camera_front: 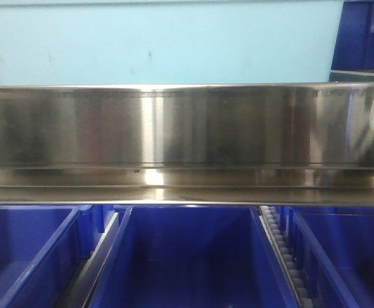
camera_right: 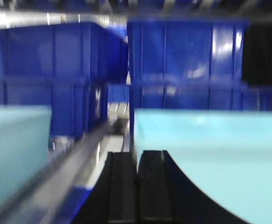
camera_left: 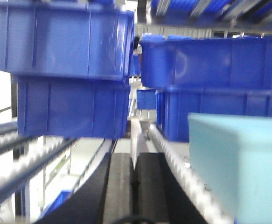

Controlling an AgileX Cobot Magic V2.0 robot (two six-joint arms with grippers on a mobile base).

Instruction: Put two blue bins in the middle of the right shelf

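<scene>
A light-blue bin [camera_front: 167, 42] fills the top of the front view, above a steel shelf beam [camera_front: 187, 128]. In the left wrist view my left gripper [camera_left: 135, 156] is shut on nothing, with a thin pale lane divider beyond its black fingers. A light-blue bin [camera_left: 238, 168] sits close on its right. In the right wrist view my right gripper [camera_right: 136, 154] is shut on nothing, in front of the left edge of a light-blue bin [camera_right: 210, 154]. Another light-blue surface [camera_right: 14, 149] shows at the left edge. The views are blurred.
Dark blue bins stand stacked ahead of both wrists [camera_left: 66, 42] [camera_left: 210, 60] [camera_right: 52, 51] [camera_right: 187, 51]. Roller tracks [camera_left: 182, 177] run along the shelf lanes. Below the beam, three dark blue bins [camera_front: 187, 256] [camera_front: 20, 250] [camera_front: 347, 256] sit side by side.
</scene>
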